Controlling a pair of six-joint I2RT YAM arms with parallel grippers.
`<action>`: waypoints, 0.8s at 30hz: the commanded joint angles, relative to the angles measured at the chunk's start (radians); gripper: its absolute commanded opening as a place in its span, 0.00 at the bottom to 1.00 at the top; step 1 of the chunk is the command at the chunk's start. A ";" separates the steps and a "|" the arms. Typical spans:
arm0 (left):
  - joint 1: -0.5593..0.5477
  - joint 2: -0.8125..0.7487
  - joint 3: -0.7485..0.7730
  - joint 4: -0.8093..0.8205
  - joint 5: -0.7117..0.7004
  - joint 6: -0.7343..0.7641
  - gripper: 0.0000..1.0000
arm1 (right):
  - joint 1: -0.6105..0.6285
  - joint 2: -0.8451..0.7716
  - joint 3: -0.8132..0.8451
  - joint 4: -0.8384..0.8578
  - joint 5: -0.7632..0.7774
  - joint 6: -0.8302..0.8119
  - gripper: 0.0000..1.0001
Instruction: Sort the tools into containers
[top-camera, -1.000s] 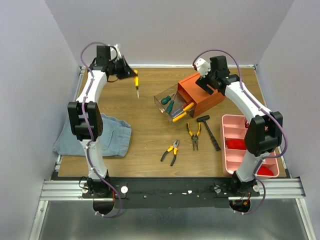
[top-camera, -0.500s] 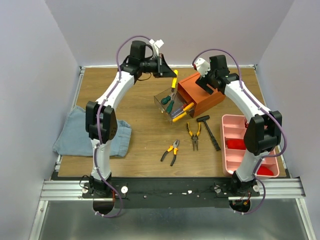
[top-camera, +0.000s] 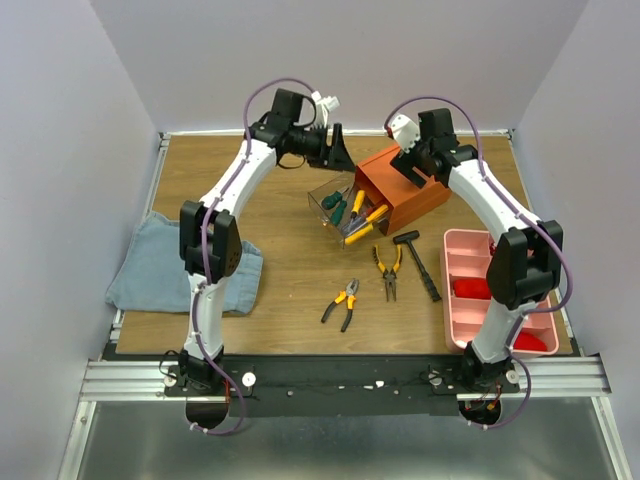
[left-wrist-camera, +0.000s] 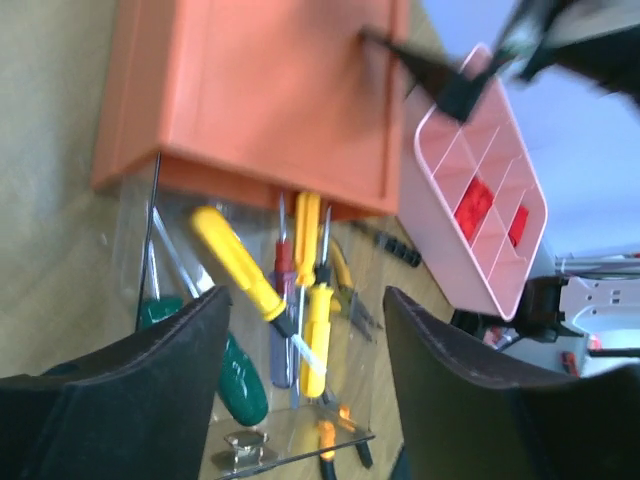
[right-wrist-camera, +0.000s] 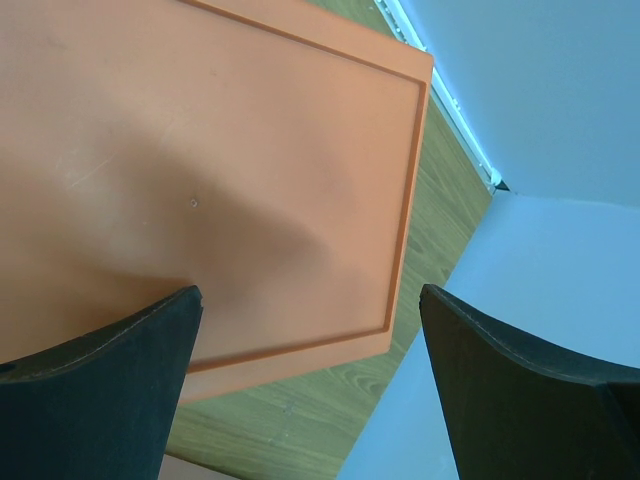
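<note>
Yellow screwdriver (left-wrist-camera: 238, 270) sits slanted in the open drawer (top-camera: 320, 198), tip toward the drawer front, handle toward the cabinet (top-camera: 410, 195); left gripper (left-wrist-camera: 305, 300) and right gripper (right-wrist-camera: 310, 300) both spread wide, holding nothing.

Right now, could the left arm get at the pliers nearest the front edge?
Probably yes: the pliers lie with nothing over them, and the left claw hangs open and empty over the drawer.

You're looking at a robotics lab cell: plain pale panels (top-camera: 70, 150) wall in a wood-grain counter (top-camera: 290, 260) on three sides. The cabled left arm (top-camera: 232, 185) and right arm (top-camera: 487, 210) are bolted to an aluminium rail (top-camera: 120, 378) along its near edge.
</note>
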 joint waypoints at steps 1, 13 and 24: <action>0.049 -0.099 0.109 0.116 0.022 -0.025 0.76 | 0.010 0.064 -0.011 -0.182 -0.068 0.067 1.00; 0.229 -0.415 -0.575 0.329 -0.162 -0.156 0.12 | -0.107 -0.003 0.077 -0.082 -0.039 0.236 0.98; 0.217 -0.465 -0.848 0.386 0.000 0.023 0.00 | -0.337 0.181 0.399 -0.131 -0.192 0.366 0.01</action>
